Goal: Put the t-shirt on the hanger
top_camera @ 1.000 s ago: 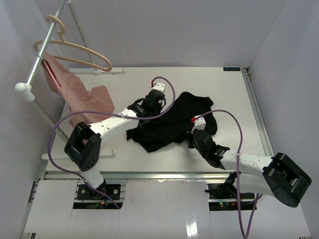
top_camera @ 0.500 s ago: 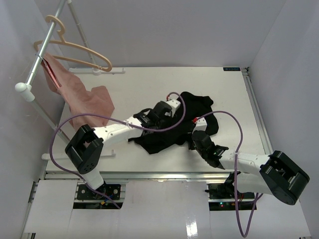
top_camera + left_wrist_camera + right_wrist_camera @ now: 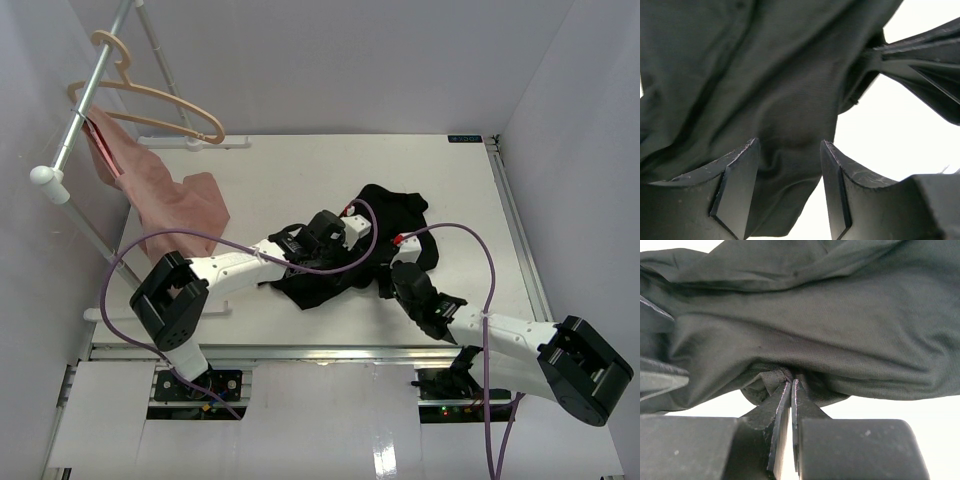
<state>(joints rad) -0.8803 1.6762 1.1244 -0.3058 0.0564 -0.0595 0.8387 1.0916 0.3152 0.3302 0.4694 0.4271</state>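
White table (image 3: pixel 300 165) fills most of the top view, w/ pale walls around it. Both arms reach in from the bottom edge toward frame centre, and purple cables (image 3: pixel 478 250) loop over them.

Black t-shirt (image 3: pixel 398 208) lies crumpled on the table just right of centre, well apart from the hanger. A pink cloth (image 3: pixel 185 205) sits centre-left: its top is draped on the grey metal rail (image 3: pixel 85 105) and its bottom is bunched on the table. The rail runs diagonally up the upper-left corner.

The hanger (image 3: pixel 128 80) is light tan wood. It's in the upper left, hooked over the rail, shoulders angled toward frame centre, w/ nothing on it.

Left gripper (image 3: pixel 790 192) is at centre of the top view, over the shirt's left part. In the wrist view its fingers (image 3: pixel 737 185) are spread, w/ shirt fabric in the gap and beyond. Can't tell if they touch the fabric.

Right gripper (image 3: pixel 791 387) is low centre-right in the top view, at the shirt's lower edge. Its jaws are pressed together, pinching a small fold of the shirt.

A small dark label (image 3: pixel 465 138) sits at the table's far right edge. Its writing is too small to read. No other brand or text is legible.
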